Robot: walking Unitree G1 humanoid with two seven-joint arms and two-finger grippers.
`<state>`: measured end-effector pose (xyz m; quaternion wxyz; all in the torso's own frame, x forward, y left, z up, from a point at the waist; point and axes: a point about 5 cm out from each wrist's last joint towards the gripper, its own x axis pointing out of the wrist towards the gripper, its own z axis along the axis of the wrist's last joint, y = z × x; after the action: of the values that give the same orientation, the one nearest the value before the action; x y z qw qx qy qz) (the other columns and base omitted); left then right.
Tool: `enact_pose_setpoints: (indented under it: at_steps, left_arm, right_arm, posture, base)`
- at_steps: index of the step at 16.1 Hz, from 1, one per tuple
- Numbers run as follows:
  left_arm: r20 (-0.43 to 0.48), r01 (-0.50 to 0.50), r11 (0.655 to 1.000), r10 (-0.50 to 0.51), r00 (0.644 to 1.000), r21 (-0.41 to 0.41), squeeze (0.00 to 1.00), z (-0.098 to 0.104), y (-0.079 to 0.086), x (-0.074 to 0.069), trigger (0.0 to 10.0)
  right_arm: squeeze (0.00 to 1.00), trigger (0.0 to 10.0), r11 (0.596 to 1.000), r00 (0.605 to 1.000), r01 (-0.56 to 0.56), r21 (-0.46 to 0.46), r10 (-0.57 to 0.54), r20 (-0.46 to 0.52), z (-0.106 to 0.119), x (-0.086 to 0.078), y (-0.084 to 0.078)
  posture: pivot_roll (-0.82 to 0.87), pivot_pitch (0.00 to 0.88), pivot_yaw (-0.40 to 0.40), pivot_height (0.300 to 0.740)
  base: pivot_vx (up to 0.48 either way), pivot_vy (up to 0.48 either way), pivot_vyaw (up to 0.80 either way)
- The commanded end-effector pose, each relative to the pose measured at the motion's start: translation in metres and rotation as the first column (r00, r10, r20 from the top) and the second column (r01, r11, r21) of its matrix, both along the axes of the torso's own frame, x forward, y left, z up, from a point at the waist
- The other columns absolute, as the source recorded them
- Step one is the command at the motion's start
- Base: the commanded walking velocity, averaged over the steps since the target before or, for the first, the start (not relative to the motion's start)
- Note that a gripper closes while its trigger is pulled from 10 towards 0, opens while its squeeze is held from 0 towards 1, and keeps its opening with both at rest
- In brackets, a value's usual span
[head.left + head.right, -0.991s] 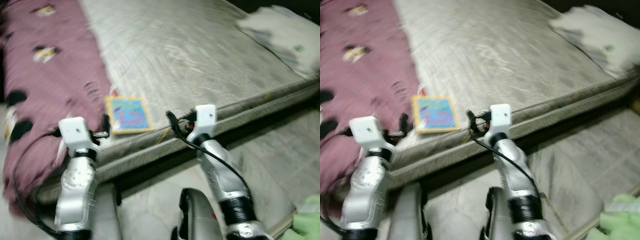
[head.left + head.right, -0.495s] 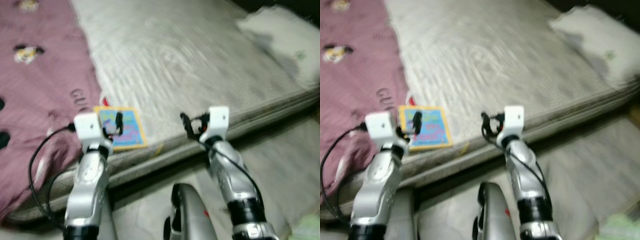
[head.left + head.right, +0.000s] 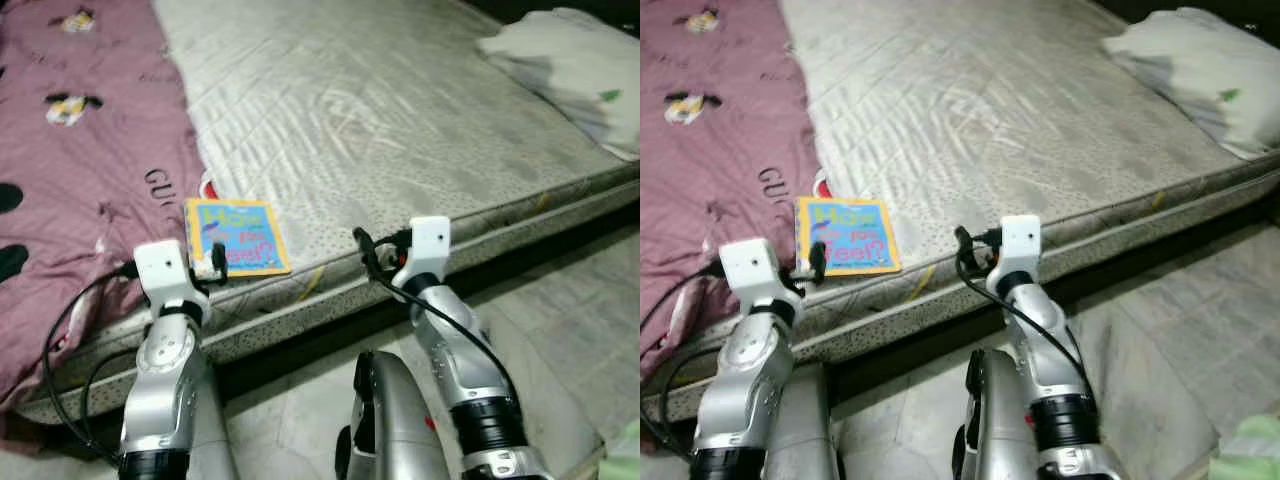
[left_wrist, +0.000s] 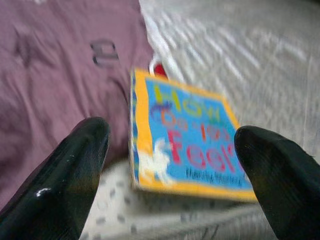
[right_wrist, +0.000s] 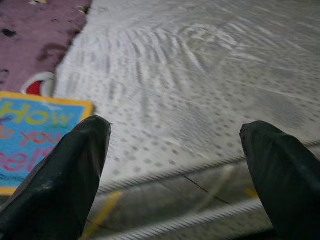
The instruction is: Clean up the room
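Note:
A small picture book (image 3: 238, 235) with a blue cover and yellow border lies flat on the grey mattress (image 3: 400, 110), close to its near edge and beside a maroon blanket (image 3: 80, 150). My left gripper (image 3: 215, 258) is held just in front of the book, open, its fingers (image 4: 75, 170) wide apart with the book (image 4: 187, 145) between and beyond them. My right gripper (image 3: 368, 252) hovers open over the mattress edge to the right of the book, nothing between its fingertips (image 5: 75, 165).
A white pillow (image 3: 570, 60) lies at the mattress's far right corner. Something small and red (image 3: 207, 186) peeks out from under the blanket edge behind the book. Pale tiled floor (image 3: 560, 320) runs along the bed's near side. A green object (image 3: 625, 460) sits at the lower right.
The camera has shifted and steadied. My left gripper has come in from the blanket side toward the book and now sits at its near edge. The right gripper has shifted a little and come lower.

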<state>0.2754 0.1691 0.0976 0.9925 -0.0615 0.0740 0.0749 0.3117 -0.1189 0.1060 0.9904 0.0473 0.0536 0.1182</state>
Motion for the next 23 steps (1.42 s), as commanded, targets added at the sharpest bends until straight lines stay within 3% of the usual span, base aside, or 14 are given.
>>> enact_pose_setpoints:
  at_steps: [1,5,6,9,15,18,23]
  left_arm:
    - [-0.047,-0.005,1.000,0.005,0.999,-0.008,0.00,-0.006,0.004,0.002,10.0]
    - [-0.086,-0.041,0.999,0.041,0.995,-0.003,0.00,-0.016,0.011,0.003,10.0]
    - [-0.079,-0.068,0.998,0.068,0.995,0.000,0.00,-0.018,0.016,0.004,10.0]
    - [-0.026,-0.112,0.994,0.111,0.993,-0.014,0.00,-0.012,0.025,0.011,10.0]
    - [-0.011,-0.190,0.980,0.190,0.982,-0.057,0.00,-0.015,0.032,0.017,10.0]
    - [-0.057,-0.201,0.976,0.196,0.979,-0.087,0.00,-0.027,0.032,0.019,10.0]
    - [-0.073,-0.203,0.971,0.195,0.978,-0.126,0.00,-0.032,0.033,0.034,10.0]
  right_arm:
    - [0.00,10.0,1.000,1.000,0.015,-0.006,-0.015,-0.001,0.002,-0.003,-0.004]
    - [0.00,10.0,0.994,0.995,0.083,-0.072,-0.087,-0.043,-0.009,-0.020,-0.040]
    - [0.00,10.0,0.988,0.991,0.114,-0.103,-0.120,-0.055,-0.013,-0.025,-0.054]
    - [0.00,10.0,0.978,0.985,0.151,-0.145,-0.162,-0.065,-0.013,-0.033,-0.073]
    - [0.00,10.0,0.976,0.985,0.145,-0.162,-0.158,-0.069,-0.005,-0.042,-0.074]
    - [0.00,10.0,0.971,0.983,0.147,-0.190,-0.165,-0.082,-0.003,-0.050,-0.082]
    - [0.00,10.0,0.963,0.981,0.157,-0.220,-0.178,-0.077,0.005,-0.051,-0.089]
  posture:
    - [0.07,0.083,-0.069,0.519]
    - [0.05,0.091,-0.055,0.519]
    - [0.04,0.095,-0.055,0.519]
    - [0.00,0.120,-0.063,0.519]
    - [-0.05,0.156,-0.073,0.519]
    - [-0.08,0.173,-0.085,0.519]
    - [-0.14,0.188,-0.099,0.519]
  base:
    - [0.000,0.000,0.00]
    - [0.000,0.000,0.00]
    - [0.000,0.000,0.00]
    - [0.000,0.000,0.00]
    - [0.000,0.000,0.00]
    - [0.000,0.000,0.00]
    - [0.000,0.000,0.00]
